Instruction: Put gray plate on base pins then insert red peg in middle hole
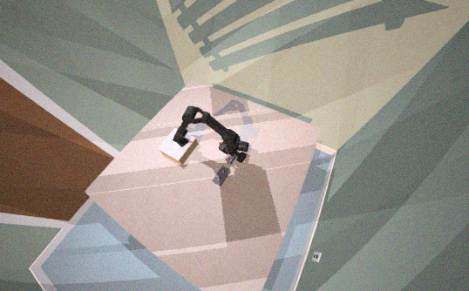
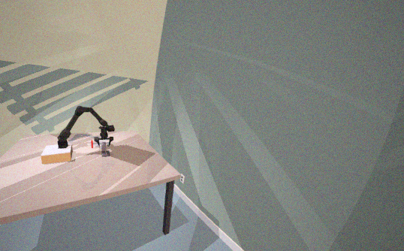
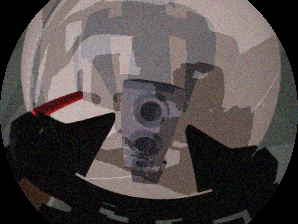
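The gray plate (image 1: 230, 159) (image 3: 131, 125) shows its holes between the fingers in the wrist view; its upper end looks larger there. Its exact tilt is unclear. In the exterior view the plate (image 2: 104, 147) is below the fingers, partly hidden. The gray base (image 1: 221, 175) (image 2: 106, 154) is beside the plate; it seems to show at the plate's lower end in the wrist view (image 3: 146, 176). Its pins are too small to tell. The red peg (image 1: 220, 144) (image 2: 91, 144) (image 3: 59, 103) stands apart, left of the fingers. My gripper (image 2: 104, 142) (image 3: 151, 122) is open, holding nothing.
The arm's white-topped block (image 1: 173, 150) (image 2: 56, 156) stands on the pink table (image 1: 173, 218) (image 2: 85, 184), left of the parts. The table edge is beyond the gripper to the right. Dark shadows cross the table around the parts.
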`<control>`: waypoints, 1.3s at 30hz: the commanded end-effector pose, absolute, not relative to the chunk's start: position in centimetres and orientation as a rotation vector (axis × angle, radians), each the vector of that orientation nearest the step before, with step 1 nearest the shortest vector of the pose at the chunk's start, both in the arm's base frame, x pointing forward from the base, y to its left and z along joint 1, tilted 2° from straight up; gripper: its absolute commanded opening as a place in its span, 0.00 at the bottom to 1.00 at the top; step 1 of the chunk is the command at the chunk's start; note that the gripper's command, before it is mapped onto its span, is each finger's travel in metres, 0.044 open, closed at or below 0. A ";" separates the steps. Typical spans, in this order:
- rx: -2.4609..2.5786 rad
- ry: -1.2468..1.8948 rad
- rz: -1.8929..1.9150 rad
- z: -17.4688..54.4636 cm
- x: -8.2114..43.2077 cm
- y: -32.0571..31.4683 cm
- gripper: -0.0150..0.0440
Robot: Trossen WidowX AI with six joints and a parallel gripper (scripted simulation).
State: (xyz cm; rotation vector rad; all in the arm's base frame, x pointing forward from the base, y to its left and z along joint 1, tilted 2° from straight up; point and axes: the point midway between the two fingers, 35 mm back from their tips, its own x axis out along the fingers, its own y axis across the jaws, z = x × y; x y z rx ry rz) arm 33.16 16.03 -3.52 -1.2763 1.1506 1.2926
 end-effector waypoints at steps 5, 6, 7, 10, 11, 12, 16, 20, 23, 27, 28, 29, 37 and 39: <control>-1.281 1.159 1.299 -4.4 32.8 15.8 0.91; -1.281 1.159 1.299 -4.4 32.8 15.8 0.87; -1.281 1.159 1.299 -4.4 32.8 15.8 0.82; -1.281 1.159 1.299 -4.4 32.8 15.8 0.69; -1.281 1.159 1.299 -4.4 32.8 15.8 0.64; -1.281 1.159 1.299 -4.4 32.8 15.8 0.60; -1.281 1.159 1.299 -4.4 32.8 15.8 0.42; -1.281 1.159 1.299 -4.4 32.8 15.8 0.38; -1.281 1.159 1.299 -4.4 32.8 15.8 0.34; -1.281 1.159 1.299 -4.4 32.8 15.8 0.30; -1.281 1.159 1.299 -4.4 32.8 15.8 0.29; -1.281 1.159 1.299 -4.4 32.8 15.8 0.27; -1.281 1.159 1.299 -4.2 32.9 15.8 0.25; -1.281 1.158 1.299 -3.6 32.9 15.9 0.25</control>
